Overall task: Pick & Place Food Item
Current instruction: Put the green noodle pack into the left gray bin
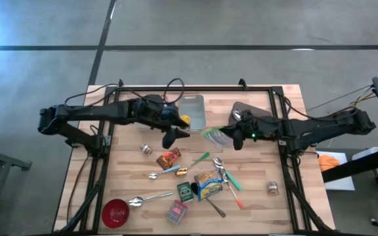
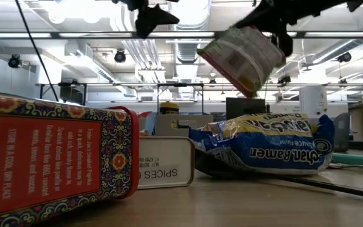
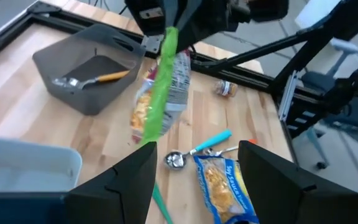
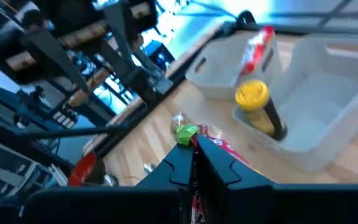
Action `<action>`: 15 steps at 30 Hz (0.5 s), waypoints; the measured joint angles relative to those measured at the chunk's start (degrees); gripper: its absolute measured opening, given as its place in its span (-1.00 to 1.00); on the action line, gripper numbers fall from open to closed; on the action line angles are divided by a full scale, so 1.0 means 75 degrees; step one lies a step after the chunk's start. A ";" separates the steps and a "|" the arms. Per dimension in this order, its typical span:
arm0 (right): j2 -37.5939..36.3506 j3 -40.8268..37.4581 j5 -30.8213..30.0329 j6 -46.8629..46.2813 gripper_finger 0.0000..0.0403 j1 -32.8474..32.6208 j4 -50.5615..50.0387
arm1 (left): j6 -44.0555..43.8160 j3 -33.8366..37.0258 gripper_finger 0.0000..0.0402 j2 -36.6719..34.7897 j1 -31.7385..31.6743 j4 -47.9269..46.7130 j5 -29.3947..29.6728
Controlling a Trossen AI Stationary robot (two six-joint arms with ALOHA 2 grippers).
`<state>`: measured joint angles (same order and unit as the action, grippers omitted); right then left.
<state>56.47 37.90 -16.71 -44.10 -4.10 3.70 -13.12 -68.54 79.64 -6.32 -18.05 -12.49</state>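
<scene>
The right pincer (image 1: 227, 135) is clenched on the green top edge of a clear crinkly snack bag (image 1: 213, 136) and holds it in the air, clear of the wooden worktop (image 1: 258, 210). From the left wrist view the bag (image 3: 160, 93) hangs straight down, yellowish pieces showing through its film. It hangs just beside the translucent white bin (image 1: 193, 110), between that bin and the dark grey bin (image 3: 86, 68) that holds a utensil. The white bin contains a yellow-capped bottle (image 4: 258, 106). The left pincer (image 1: 174, 135) hovers on the white bin's near side with its fingers (image 3: 120, 186) spread and nothing between them. A blue ramen packet (image 1: 209, 185) lies farther from that bin.
</scene>
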 joint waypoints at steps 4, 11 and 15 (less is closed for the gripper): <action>0.0000 0.0493 -0.0011 0.0493 -0.96 0.0075 0.0008 | 0.0583 -0.0250 0.14 0.0356 0.0071 -0.0023 -0.0017; -0.0002 0.1025 -0.0178 0.1131 -0.96 0.0111 -0.0043 | 0.1039 -0.0445 0.14 0.0676 0.0084 0.0013 -0.0018; 0.0001 0.1028 -0.0173 0.1077 -0.96 0.0104 -0.0070 | 0.1124 -0.0476 0.14 0.0644 0.0087 0.0106 -0.0024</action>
<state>56.48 45.62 -18.00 -36.02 -3.32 3.17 -4.68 -72.12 84.47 -5.67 -17.25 -12.67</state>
